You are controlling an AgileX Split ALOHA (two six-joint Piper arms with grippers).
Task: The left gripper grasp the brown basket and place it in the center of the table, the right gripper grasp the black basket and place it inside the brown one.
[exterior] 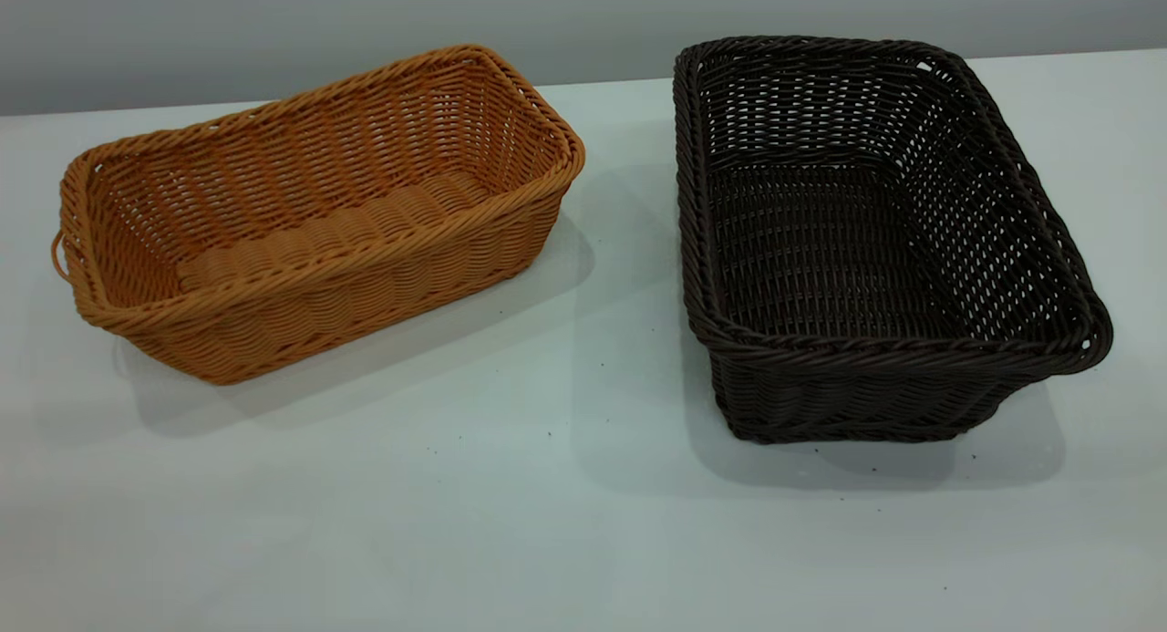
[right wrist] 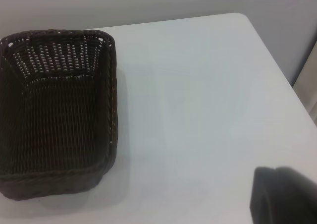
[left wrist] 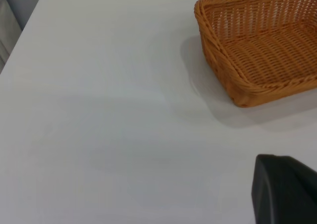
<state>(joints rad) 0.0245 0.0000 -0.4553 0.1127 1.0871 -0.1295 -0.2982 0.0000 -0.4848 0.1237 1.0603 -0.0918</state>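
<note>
The brown basket (exterior: 310, 222) is orange-tan wicker and stands empty on the left part of the white table (exterior: 547, 486), turned at an angle. The black basket (exterior: 866, 240) stands empty on the right part, a gap of bare table between the two. Neither gripper shows in the exterior view. In the left wrist view the brown basket (left wrist: 262, 45) lies well away from the left gripper (left wrist: 283, 190), of which only a dark edge shows. In the right wrist view the black basket (right wrist: 57, 110) lies well away from the right gripper (right wrist: 282, 194), also only a dark edge.
A grey wall (exterior: 273, 21) runs behind the table's far edge. Bare tabletop lies in front of both baskets. The table's side edge shows in the left wrist view (left wrist: 20, 45) and its rounded corner shows in the right wrist view (right wrist: 247, 21).
</note>
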